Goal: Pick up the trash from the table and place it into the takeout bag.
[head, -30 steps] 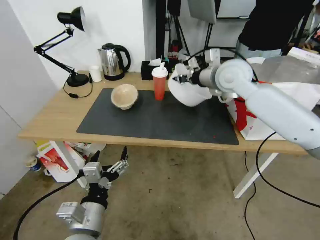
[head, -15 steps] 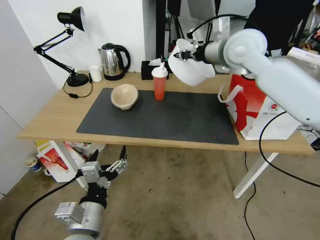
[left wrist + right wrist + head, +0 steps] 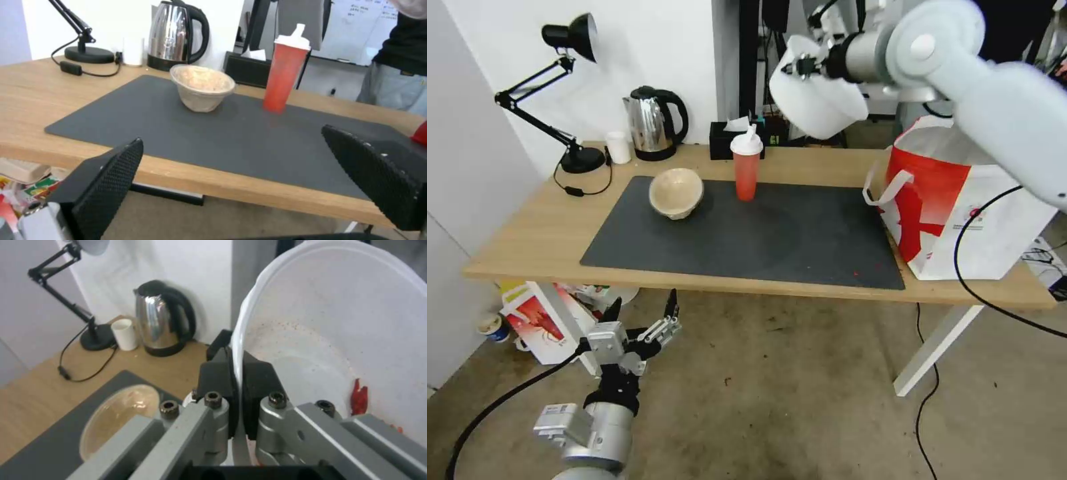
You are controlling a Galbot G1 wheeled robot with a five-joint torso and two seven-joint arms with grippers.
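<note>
Your right gripper pinching the white bowl rim, raised higher than before, above the table's back edge, left gripper spread empty in front of the table.

My right arm is raised high at far right, right gripper clamped on the white bowl rim. My left gripper hangs low at near left, fingers spread.

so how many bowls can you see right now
2. The beige paper bowl sits on the dark mat beside the red cup. The white bowl is held in the air by its rim in the right end effector, above the table's back edge.
</note>
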